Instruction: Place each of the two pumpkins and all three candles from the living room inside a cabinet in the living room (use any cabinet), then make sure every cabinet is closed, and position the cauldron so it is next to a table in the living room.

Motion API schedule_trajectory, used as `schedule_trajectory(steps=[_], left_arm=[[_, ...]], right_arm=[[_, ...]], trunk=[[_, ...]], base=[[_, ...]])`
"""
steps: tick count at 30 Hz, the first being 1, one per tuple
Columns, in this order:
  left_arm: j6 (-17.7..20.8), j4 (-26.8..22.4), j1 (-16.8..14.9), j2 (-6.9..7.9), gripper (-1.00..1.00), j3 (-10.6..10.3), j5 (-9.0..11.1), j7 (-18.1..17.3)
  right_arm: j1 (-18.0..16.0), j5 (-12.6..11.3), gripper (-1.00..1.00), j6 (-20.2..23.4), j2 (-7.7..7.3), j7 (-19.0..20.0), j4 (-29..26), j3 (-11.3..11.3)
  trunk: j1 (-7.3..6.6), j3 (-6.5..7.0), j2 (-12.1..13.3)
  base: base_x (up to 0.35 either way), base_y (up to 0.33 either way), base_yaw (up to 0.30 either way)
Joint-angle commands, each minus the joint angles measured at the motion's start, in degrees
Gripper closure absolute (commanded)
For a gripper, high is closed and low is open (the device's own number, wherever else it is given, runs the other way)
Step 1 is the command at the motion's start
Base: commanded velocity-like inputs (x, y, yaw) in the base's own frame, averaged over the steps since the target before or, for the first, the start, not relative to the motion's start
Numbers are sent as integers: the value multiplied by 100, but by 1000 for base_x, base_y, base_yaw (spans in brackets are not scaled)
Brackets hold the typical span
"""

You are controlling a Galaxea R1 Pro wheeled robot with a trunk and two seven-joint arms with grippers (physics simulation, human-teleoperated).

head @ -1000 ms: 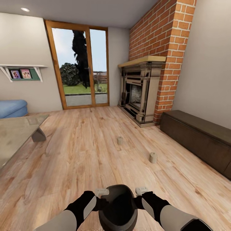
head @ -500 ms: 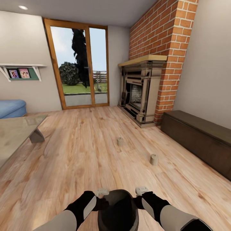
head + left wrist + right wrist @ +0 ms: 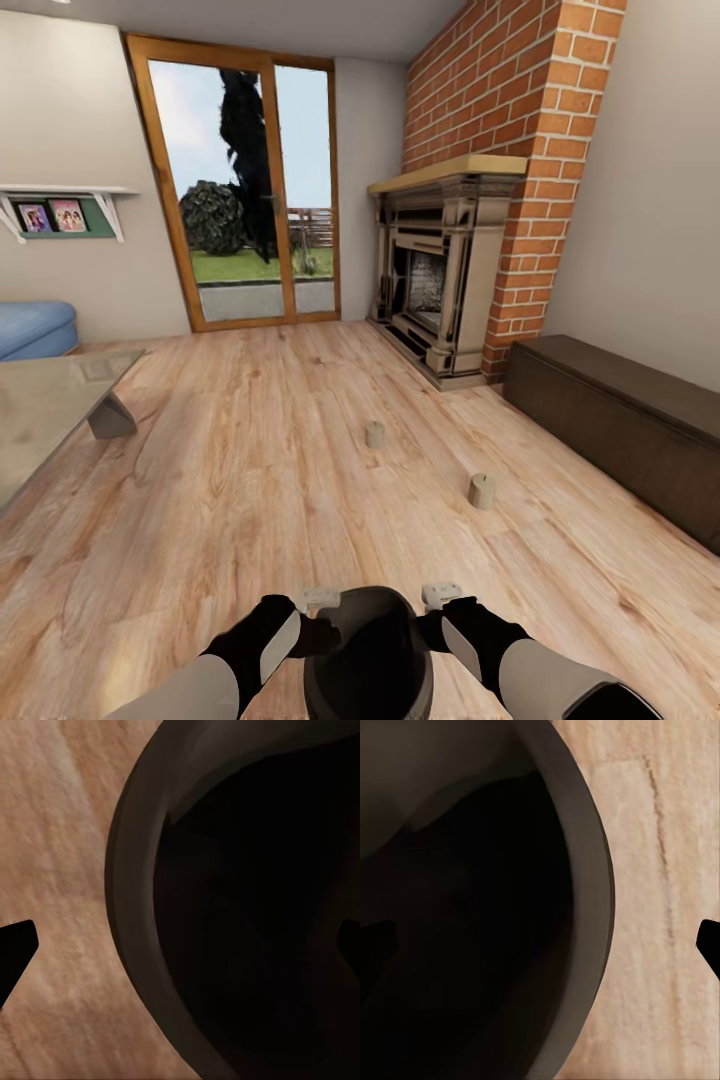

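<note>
Evidently both end effectors, left (image 3: 318, 600) and right (image 3: 441, 596), straddle the cauldron's (image 3: 368, 650) rim, carrying it two-handed toward the glass tabletop (image 3: 40, 420).

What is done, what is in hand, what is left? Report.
Done: nothing visible yet. In hand: the cauldron, between the left gripper and right gripper, each straddling its rim; whether they clamp it is unclear. Left: two candles stand on the floor and belong in the cabinet, whose fronts look closed; the cauldron must go beside the table.
</note>
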Motion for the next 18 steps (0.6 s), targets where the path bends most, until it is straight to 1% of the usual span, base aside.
schedule_trajectory(steps=[1,10,18], left_arm=[[25,-11,-2,3,-100,-43,60,48],[25,-11,-2,3,-100,-43,60,49],[12,-10,-2,3,-100,-35,60,50]], right_arm=[[-3,-53,-100,24,-3,0,-6,47],[-3,-53,-100,9,-3,8,-6,54],[-3,-53,-100,7,-3,8,-6,49]], trunk=[[1,-28,-4],[24,-228,-16],[24,-228,-16]], base=[[0,0,0],[0,0,0],[0,0,0]])
